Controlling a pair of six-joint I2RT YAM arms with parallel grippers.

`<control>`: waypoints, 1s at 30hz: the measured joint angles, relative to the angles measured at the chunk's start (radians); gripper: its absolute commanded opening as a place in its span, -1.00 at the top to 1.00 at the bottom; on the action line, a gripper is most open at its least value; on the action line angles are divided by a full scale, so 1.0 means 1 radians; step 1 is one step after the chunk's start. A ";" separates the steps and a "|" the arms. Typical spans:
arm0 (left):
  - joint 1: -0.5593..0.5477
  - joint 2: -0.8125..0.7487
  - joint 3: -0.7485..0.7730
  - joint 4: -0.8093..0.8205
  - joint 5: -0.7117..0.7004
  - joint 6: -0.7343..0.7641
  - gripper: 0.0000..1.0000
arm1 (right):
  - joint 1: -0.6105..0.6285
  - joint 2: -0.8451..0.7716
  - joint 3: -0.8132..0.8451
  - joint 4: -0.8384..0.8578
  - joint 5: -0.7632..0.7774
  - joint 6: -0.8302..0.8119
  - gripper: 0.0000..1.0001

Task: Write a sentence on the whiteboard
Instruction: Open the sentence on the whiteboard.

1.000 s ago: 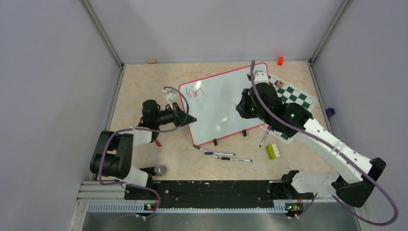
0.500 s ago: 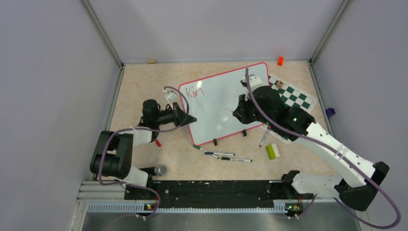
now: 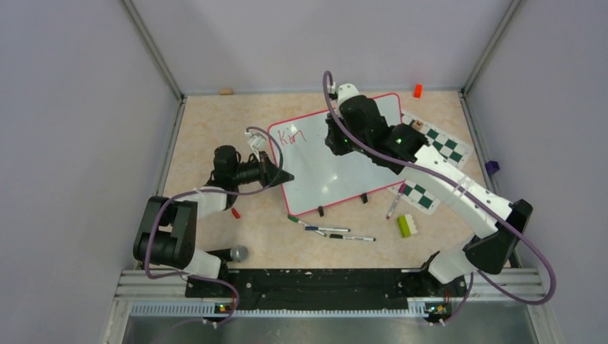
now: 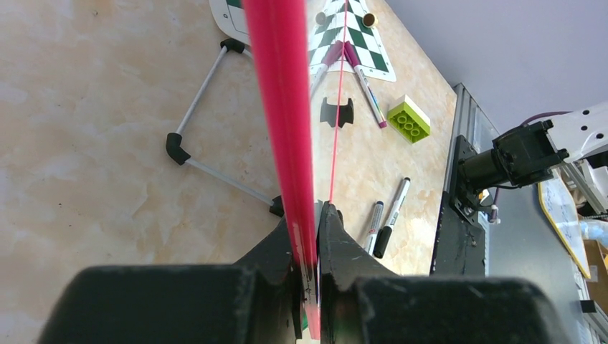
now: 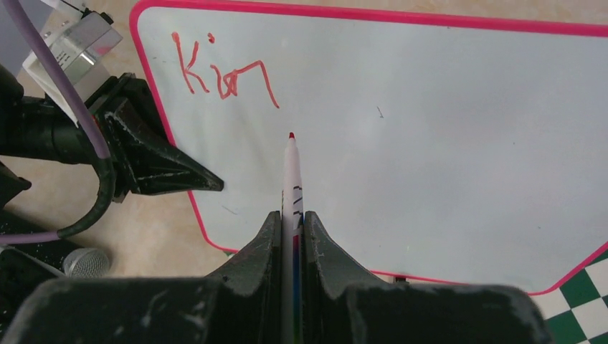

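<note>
**A:** Where did we find the whiteboard (image 3: 326, 179)?

**B:** We found it lying aslant near the middle of the table (image 3: 208, 122), with its right side next to the chess mat (image 3: 450, 149). Its black clip feet (image 3: 320, 211) sat along the near edge.

**A:** What did the board carry?

**B:** We read red lettering (image 5: 222, 72) in its top left corner, roughly "Kin". The rest of the face was plain glossy white.

**A:** How did we find the left gripper (image 4: 308, 215)?

**B:** We saw it pinched narrow on the board's red frame at the left edge. The left wrist view showed the frame running straight out from between the fingers.

**A:** And the right gripper (image 5: 290, 218)?

**B:** It was closed tight on a red-tipped marker (image 5: 291, 172), with the barrel sticking out between its fingers. The tip sat just below and to the right of the lettering. We could not tell whether it touched the board.

**A:** What did the mat hold?

**B:** We made out a small tan piece (image 4: 369, 18) near its far end. A pink-capped pen (image 3: 393, 204) lay across its near edge.

**A:** What else was nearby?

**B:** A green brick (image 3: 406, 225) sat on the table just beside that pen. Three loose pens (image 3: 337, 230) lay near the board's near edge, apart from it.
</note>
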 measured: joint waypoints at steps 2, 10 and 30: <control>0.000 0.012 0.007 0.002 0.005 0.001 1.00 | 0.002 0.036 0.034 -0.002 0.007 -0.010 1.00; 0.001 0.069 0.024 0.039 0.031 0.000 1.00 | 0.004 0.136 0.133 -0.031 0.024 -0.044 1.00; 0.004 0.092 0.037 0.042 0.051 0.000 1.00 | 0.005 0.284 0.243 -0.074 0.077 -0.085 1.00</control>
